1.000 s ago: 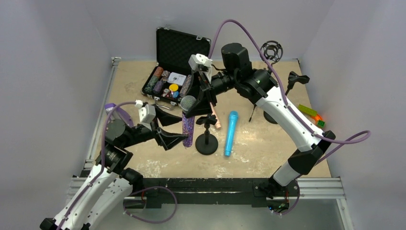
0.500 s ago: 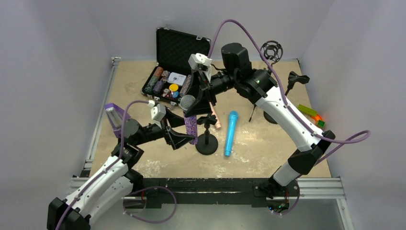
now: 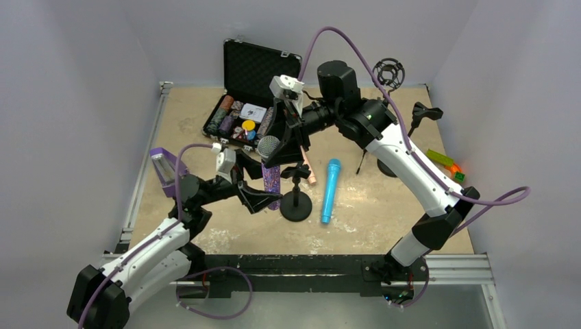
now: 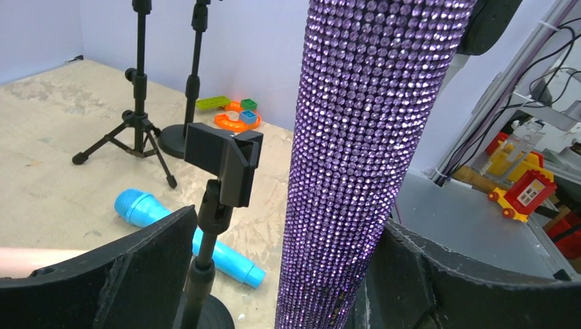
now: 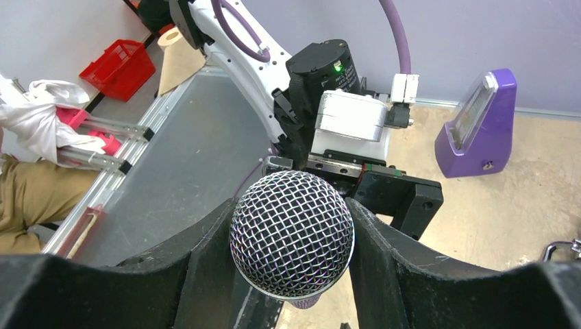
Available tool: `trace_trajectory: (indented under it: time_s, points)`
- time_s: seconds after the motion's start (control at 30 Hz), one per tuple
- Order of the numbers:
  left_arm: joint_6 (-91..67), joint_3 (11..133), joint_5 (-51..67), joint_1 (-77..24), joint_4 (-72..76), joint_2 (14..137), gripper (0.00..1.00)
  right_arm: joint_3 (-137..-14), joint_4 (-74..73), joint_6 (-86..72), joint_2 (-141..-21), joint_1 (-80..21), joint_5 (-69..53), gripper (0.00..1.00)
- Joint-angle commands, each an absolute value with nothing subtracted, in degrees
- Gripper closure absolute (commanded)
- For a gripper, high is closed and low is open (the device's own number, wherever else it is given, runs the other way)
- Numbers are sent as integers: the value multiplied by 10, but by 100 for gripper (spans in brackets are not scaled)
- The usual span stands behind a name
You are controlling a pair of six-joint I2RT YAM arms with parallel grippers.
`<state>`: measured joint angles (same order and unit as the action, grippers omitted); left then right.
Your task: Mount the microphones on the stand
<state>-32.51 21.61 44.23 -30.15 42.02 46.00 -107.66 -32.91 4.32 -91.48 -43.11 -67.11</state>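
Note:
The glittery purple microphone (image 3: pixel 272 179) hangs upright, grey mesh head (image 5: pixel 292 233) up, just left of the small black stand (image 3: pixel 296 195). My right gripper (image 3: pixel 273 153) is shut on the head (image 5: pixel 291 241). My left gripper (image 3: pixel 264 195) is open, its fingers on either side of the microphone's lower body (image 4: pixel 363 151); the body lies close to the right finger (image 4: pixel 438 288). The stand's empty clip (image 4: pixel 223 163) shows beside it. The blue microphone (image 3: pixel 330 190) lies right of the stand and also shows in the left wrist view (image 4: pixel 185 233). The pink microphone (image 3: pixel 310 171) lies behind the stand.
An open black case (image 3: pixel 236 116) of chips stands at the back. A purple metronome (image 3: pixel 162 164) is at the left edge. A tripod stand (image 3: pixel 389 72) and another stand (image 3: pixel 425 113) are at the back right, toy bricks (image 3: pixel 445 163) at the right.
My left arm has swung right and forward, and its open fingers now sit round the purple microphone's lower body. The right gripper and the microphone have barely moved.

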Motion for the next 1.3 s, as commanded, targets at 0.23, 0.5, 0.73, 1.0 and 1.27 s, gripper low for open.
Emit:
trace_trajectory:
  time_s: [0.23, 0.5, 0.73, 1.0, 1.27]
  points:
    - [-382, 233, 496, -307, 544, 510, 30, -1066, -282, 11, -892, -420, -698, 66]
    - [-411, 237, 514, -307, 554, 510, 77, -1048, -275, 11, -885, -407, -699, 66]
    - [-373, 229, 470, -305, 477, 445, 100, -1034, -271, 14, -879, -401, -706, 63]
    - [-200, 290, 379, -305, 140, 311, 100, -1042, -380, 161, -870, -395, -728, 11]
    - [-126, 364, 359, -304, -65, 278, 100, -1025, -578, 506, -862, -327, -728, 4]
